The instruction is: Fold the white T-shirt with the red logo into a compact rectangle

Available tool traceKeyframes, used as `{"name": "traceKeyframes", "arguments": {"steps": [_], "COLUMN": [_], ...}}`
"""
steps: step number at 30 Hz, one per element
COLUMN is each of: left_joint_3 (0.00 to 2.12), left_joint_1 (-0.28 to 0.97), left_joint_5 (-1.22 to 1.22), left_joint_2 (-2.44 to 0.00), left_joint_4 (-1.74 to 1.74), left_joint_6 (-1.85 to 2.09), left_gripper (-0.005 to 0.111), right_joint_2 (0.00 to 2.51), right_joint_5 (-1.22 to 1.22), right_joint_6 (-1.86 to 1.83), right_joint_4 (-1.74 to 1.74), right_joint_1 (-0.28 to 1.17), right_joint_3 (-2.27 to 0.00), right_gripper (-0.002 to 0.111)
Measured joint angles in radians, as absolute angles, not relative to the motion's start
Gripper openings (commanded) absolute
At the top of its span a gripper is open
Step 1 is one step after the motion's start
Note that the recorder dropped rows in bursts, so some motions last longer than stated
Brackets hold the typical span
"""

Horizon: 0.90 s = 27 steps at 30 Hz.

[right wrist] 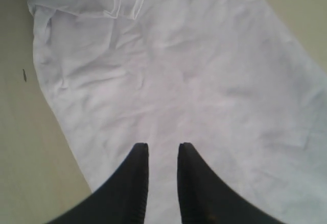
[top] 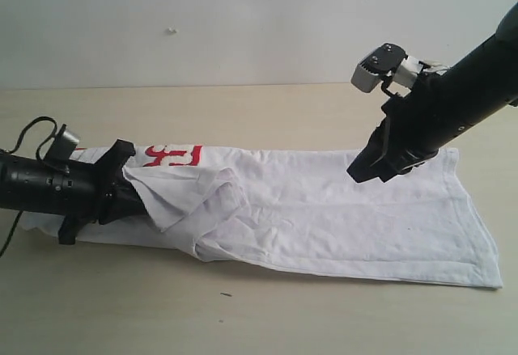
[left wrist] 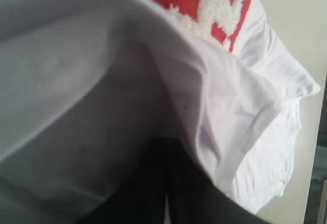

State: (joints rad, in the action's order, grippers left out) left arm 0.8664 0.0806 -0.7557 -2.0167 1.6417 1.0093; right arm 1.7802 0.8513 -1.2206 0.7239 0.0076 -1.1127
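The white T-shirt [top: 340, 209] lies on the table as a long strip running left to right, and fills the right wrist view [right wrist: 194, 71]. The red logo [top: 171, 156] shows at its far left end, partly covered by a raised fold. My left gripper [top: 137, 197] is shut on that fold near the logo end. In the left wrist view the cloth [left wrist: 230, 112] drapes over the closed gripper [left wrist: 166, 150], with the logo [left wrist: 204, 4] just beyond. My right gripper [top: 368, 169] hovers open above the shirt's right part, jaws [right wrist: 162, 150] a little apart with nothing between them.
The pale wooden tabletop [top: 267, 314] surrounds the shirt. A small dark speck [top: 226, 294] lies on it in front of the shirt, also seen as a speck [right wrist: 24, 74] beside the cloth's edge. A black cable [top: 32, 128] loops behind the left arm.
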Motion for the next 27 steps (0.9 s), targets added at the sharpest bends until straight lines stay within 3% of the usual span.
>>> {"name": "traceKeyframes", "arguments": {"steps": [10,12,20,27], "left_joint_3": [0.973,1.012,1.066,1.135], "left_joint_1": [0.113,0.111,0.088,-0.049], "left_joint_5": [-0.893,-0.901,-0.794,-0.908], "left_joint_2": [-2.096,-2.096,-2.096,-2.069], "left_joint_4": [1.727,1.730,1.735,1.735], "left_joint_6": [1.013,1.005,0.962,1.035], "left_gripper": [0.003,0.008,0.043,0.049], "right_joint_2": [1.780,1.780,1.780,1.780], "right_joint_5": [0.851,0.851,0.851,0.859], "right_joint_6": [-1.226,-1.226,-1.226,-1.229], "right_joint_4": [0.734,0.734,0.734,0.734], "right_joint_1": [0.008,0.008,0.008,0.008], "right_joint_3": [-1.113,-1.113,-1.113,-1.113], "right_gripper": [0.021,0.021,0.021,0.021]}}
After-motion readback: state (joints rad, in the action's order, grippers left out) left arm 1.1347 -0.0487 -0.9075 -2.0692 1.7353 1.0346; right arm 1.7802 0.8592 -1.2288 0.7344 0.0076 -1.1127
